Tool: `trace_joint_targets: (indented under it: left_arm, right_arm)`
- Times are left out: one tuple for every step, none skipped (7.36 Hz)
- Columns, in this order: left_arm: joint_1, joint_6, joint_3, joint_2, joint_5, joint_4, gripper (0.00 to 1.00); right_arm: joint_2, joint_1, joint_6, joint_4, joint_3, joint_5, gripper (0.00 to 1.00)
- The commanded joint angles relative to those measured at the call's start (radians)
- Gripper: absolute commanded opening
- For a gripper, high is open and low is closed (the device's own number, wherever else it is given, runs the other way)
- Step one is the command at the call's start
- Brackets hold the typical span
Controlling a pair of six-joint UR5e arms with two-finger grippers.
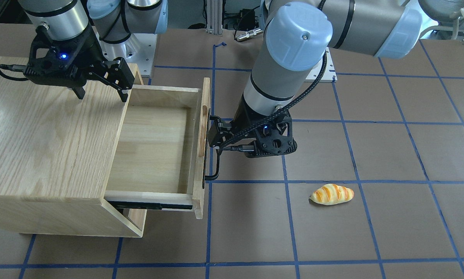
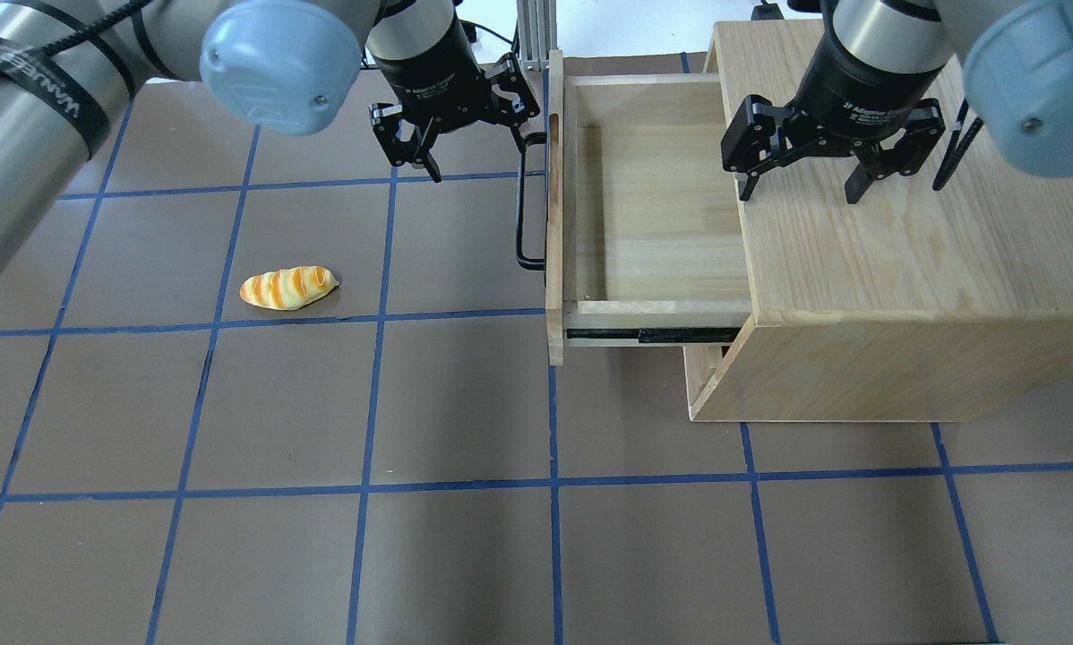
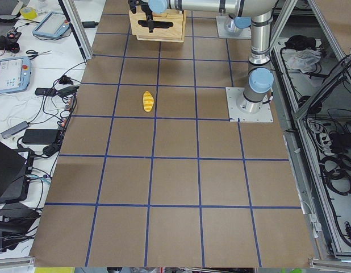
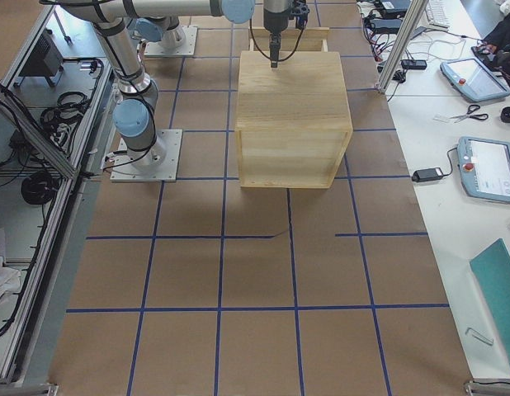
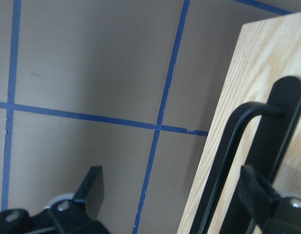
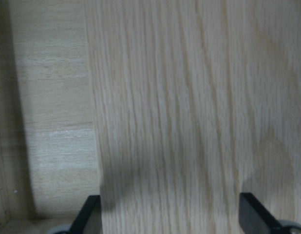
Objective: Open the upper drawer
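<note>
The upper drawer [image 2: 662, 215] of the pale-wood cabinet [image 2: 904, 251] stands pulled far out, and its inside is bare [image 1: 150, 147]. The black bar handle [image 2: 523, 224] sits on its front panel [image 1: 205, 131]. My left gripper [image 2: 478, 157] is open at the far end of the handle. In the left wrist view the handle [image 5: 228, 146] lies just inside one finger [image 5: 255, 192], with nothing clamped. My right gripper [image 2: 801, 188] is open and empty above the cabinet top near its front edge [image 1: 100, 93]. The right wrist view shows the top's wood grain [image 6: 189, 97].
A toy bread loaf [image 2: 287, 288] lies on the brown table to the left of the drawer, also seen in the front-facing view [image 1: 332, 193]. Blue tape lines [image 2: 550, 484] grid the table. The lower front panel is partly visible under the open drawer.
</note>
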Motion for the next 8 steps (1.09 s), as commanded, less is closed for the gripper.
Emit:
trace_joint_targets:
  left_arm:
    - [0.059,0.091,0.086,0.021,0.006,-0.083,1.0]
    - [0.113,0.196,0.088,0.038,0.043,-0.114,1.0]
    - [0.159,0.281,0.076,0.058,0.063,-0.128,1.0]
    - [0.215,0.45,0.075,0.075,0.124,-0.157,1.0]
    - [0.249,0.59,0.065,0.087,0.188,-0.174,1.0]
    - [0.259,0.593,0.041,0.108,0.209,-0.222,1.0]
    - [0.259,0.59,-0.002,0.145,0.254,-0.238,1.0]
    - [0.257,0.589,-0.054,0.194,0.262,-0.237,1.0]
  right_arm:
    - [0.0,0.0,0.0,0.0,0.0,-0.001,1.0]
    - [0.0,0.0,0.0,0.0,0.0,-0.001,1.0]
    - [0.0,0.0,0.0,0.0,0.0,-0.001,1.0]
    - [0.0,0.0,0.0,0.0,0.0,0.001,1.0]
    - [0.0,0.0,0.0,0.0,0.0,-0.001,1.0]
    - [0.0,0.0,0.0,0.0,0.0,0.001,1.0]
    - [0.0,0.0,0.0,0.0,0.0,0.001,1.0]
    - [0.0,0.0,0.0,0.0,0.0,-0.001,1.0]
